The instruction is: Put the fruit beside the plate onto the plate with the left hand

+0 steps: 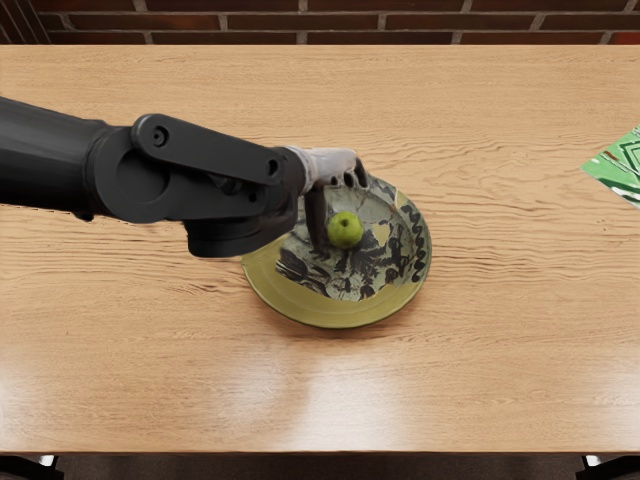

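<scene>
Left hand [332, 172] above patterned plate [400, 285]; green apple [345, 229] on plate.
Fingers [352, 178] relaxed, gripping nothing; one dark digit hangs just left of the apple, which lies near plate centre.

A wooden table [480, 380] carries a plate [330, 315] and a green sheet [618, 165].

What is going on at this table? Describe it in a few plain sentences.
The robot's left hand, its arm coming in from the left, is over the far side of a round yellow-green plate with a dark pattern on the wooden table. A small round green fruit sits on the plate near its middle, right by the hand. The hand is not gripping it. A green patterned sheet lies at the right edge.
</scene>
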Robot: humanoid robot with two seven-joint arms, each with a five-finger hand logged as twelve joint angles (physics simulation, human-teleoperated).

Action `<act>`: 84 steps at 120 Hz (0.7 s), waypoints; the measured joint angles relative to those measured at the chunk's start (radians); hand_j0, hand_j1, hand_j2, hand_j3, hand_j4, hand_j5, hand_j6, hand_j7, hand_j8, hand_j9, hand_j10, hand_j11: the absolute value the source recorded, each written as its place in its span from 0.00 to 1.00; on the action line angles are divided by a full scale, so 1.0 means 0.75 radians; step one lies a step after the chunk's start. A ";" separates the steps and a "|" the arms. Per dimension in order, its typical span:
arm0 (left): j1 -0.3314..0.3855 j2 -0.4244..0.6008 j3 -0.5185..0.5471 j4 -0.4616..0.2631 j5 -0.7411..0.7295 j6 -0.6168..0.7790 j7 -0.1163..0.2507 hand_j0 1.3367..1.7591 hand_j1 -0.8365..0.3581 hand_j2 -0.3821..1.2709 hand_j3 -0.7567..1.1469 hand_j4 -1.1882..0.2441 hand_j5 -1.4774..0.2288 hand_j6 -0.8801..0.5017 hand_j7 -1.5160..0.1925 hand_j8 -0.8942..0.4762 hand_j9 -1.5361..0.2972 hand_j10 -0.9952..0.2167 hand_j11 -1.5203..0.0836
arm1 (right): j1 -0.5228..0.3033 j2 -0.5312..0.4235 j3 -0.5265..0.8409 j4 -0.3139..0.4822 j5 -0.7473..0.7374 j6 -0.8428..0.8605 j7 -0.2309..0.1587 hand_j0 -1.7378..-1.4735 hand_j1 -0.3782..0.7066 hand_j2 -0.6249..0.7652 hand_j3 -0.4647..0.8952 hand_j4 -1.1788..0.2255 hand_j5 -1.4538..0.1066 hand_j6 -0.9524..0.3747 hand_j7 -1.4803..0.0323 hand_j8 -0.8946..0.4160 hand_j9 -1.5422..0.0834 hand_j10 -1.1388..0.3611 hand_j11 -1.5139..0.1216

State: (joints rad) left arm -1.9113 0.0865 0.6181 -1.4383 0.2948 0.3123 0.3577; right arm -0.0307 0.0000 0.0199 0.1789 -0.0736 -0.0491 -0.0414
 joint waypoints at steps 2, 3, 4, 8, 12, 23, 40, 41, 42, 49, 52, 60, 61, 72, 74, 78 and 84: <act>0.000 0.024 -0.003 -0.001 -0.001 -0.003 0.000 0.76 0.71 0.27 0.40 0.62 0.64 0.44 0.66 0.46 0.62 0.56 0.70 | 0.000 0.000 0.000 0.000 0.000 0.000 0.000 0.30 0.06 0.45 0.34 0.82 0.91 0.70 0.96 0.66 0.93 0.74 0.90; 0.001 0.035 -0.005 -0.002 -0.001 -0.004 0.000 0.76 0.71 0.27 0.40 0.62 0.64 0.44 0.66 0.46 0.62 0.57 0.70 | 0.000 0.000 0.000 0.000 0.000 0.000 0.000 0.30 0.06 0.45 0.34 0.82 0.91 0.70 0.96 0.66 0.93 0.74 0.90; 0.002 0.050 -0.008 -0.003 -0.001 -0.006 0.000 0.76 0.71 0.27 0.40 0.62 0.64 0.44 0.66 0.46 0.62 0.57 0.70 | 0.000 0.000 0.000 0.000 0.000 0.000 0.000 0.30 0.06 0.45 0.34 0.82 0.91 0.70 0.96 0.66 0.93 0.74 0.90; 0.009 0.094 -0.018 -0.009 -0.002 -0.012 0.000 0.76 0.71 0.27 0.40 0.63 0.64 0.44 0.66 0.46 0.63 0.57 0.71 | 0.000 0.000 0.000 0.000 0.000 0.000 0.000 0.30 0.06 0.45 0.34 0.82 0.91 0.70 0.96 0.66 0.93 0.74 0.90; 0.015 0.133 -0.031 -0.015 -0.002 -0.023 -0.001 0.76 0.72 0.27 0.40 0.63 0.65 0.44 0.67 0.46 0.63 0.58 0.71 | 0.000 0.000 0.000 0.000 0.000 0.000 0.000 0.30 0.06 0.45 0.34 0.82 0.91 0.70 0.96 0.66 0.93 0.74 0.90; 0.057 0.235 -0.091 -0.025 -0.001 -0.082 -0.003 0.76 0.72 0.27 0.40 0.64 0.66 0.45 0.68 0.46 0.64 0.59 0.72 | 0.000 0.000 0.000 0.000 0.000 0.000 0.000 0.30 0.06 0.45 0.34 0.82 0.91 0.70 0.96 0.66 0.93 0.74 0.90; 0.139 0.374 -0.228 -0.041 -0.002 -0.217 -0.004 0.76 0.73 0.26 0.40 0.65 0.67 0.45 0.69 0.47 0.65 0.60 0.73 | 0.000 0.000 0.000 0.000 0.000 0.000 0.000 0.30 0.06 0.45 0.34 0.82 0.91 0.70 0.96 0.66 0.93 0.74 0.91; 0.142 0.383 -0.237 -0.042 -0.002 -0.227 -0.004 0.76 0.73 0.26 0.40 0.65 0.67 0.45 0.69 0.47 0.65 0.60 0.73 | 0.000 0.000 0.000 0.000 0.000 0.000 0.000 0.30 0.06 0.45 0.34 0.82 0.91 0.70 0.96 0.66 0.93 0.74 0.91; 0.143 0.394 -0.246 -0.043 -0.003 -0.238 -0.004 0.76 0.73 0.26 0.40 0.65 0.67 0.45 0.69 0.47 0.65 0.60 0.74 | 0.000 0.000 0.000 0.000 0.000 0.000 0.000 0.30 0.06 0.45 0.34 0.82 0.91 0.70 0.96 0.66 0.93 0.74 0.91; 0.199 0.473 -0.316 -0.046 -0.005 -0.327 -0.003 0.76 0.74 0.26 0.40 0.65 0.67 0.45 0.69 0.47 0.65 0.61 0.74 | 0.000 0.000 0.000 0.000 0.000 0.000 0.000 0.30 0.06 0.45 0.34 0.82 0.91 0.70 0.96 0.66 0.93 0.74 0.91; 0.221 0.503 -0.349 -0.047 -0.006 -0.370 -0.003 0.76 0.74 0.26 0.40 0.65 0.67 0.45 0.69 0.47 0.65 0.61 0.74 | 0.000 0.000 0.000 0.000 0.000 0.000 0.000 0.30 0.06 0.45 0.34 0.82 0.91 0.70 0.96 0.66 0.93 0.74 0.91; 0.277 0.571 -0.435 -0.049 -0.010 -0.483 -0.002 0.76 0.74 0.26 0.40 0.65 0.67 0.45 0.69 0.47 0.66 0.61 0.74 | 0.000 0.000 0.000 0.000 0.000 0.000 0.000 0.30 0.06 0.45 0.34 0.82 0.91 0.70 0.96 0.66 0.93 0.74 0.91; 0.286 0.576 -0.446 -0.050 -0.012 -0.498 -0.002 0.76 0.74 0.26 0.40 0.65 0.67 0.45 0.69 0.47 0.66 0.61 0.74 | 0.000 0.000 0.000 0.000 0.000 0.000 0.000 0.30 0.06 0.45 0.34 0.82 0.91 0.70 0.96 0.66 0.93 0.74 0.91; 0.384 0.664 -0.568 -0.050 -0.040 -0.661 0.002 0.76 0.74 0.26 0.40 0.65 0.67 0.45 0.69 0.47 0.66 0.61 0.74 | 0.000 0.000 0.000 0.000 0.000 0.000 0.000 0.30 0.06 0.45 0.34 0.82 0.91 0.70 0.96 0.66 0.93 0.74 0.91; 0.407 0.689 -0.592 -0.050 -0.046 -0.692 0.003 0.76 0.74 0.26 0.40 0.65 0.67 0.45 0.69 0.47 0.66 0.61 0.74 | 0.000 0.000 0.000 0.000 0.000 0.000 0.000 0.30 0.06 0.45 0.34 0.82 0.91 0.70 0.96 0.66 0.93 0.74 0.90; 0.447 0.754 -0.642 -0.049 -0.061 -0.760 0.005 0.76 0.74 0.26 0.40 0.65 0.67 0.45 0.69 0.47 0.66 0.61 0.74 | 0.000 0.000 0.000 0.000 0.000 0.000 0.000 0.30 0.06 0.45 0.34 0.82 0.91 0.70 0.96 0.66 0.93 0.74 0.90; 0.508 0.811 -0.717 -0.039 -0.092 -0.873 0.007 0.76 0.74 0.26 0.40 0.65 0.67 0.45 0.70 0.47 0.66 0.61 0.74 | 0.000 0.000 0.000 0.001 0.000 0.000 0.000 0.30 0.06 0.45 0.34 0.82 0.91 0.70 0.96 0.66 0.93 0.74 0.90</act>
State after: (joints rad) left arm -1.5301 0.6944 0.0806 -1.4677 0.2257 -0.3423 0.3629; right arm -0.0307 0.0000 0.0200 0.1793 -0.0737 -0.0491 -0.0414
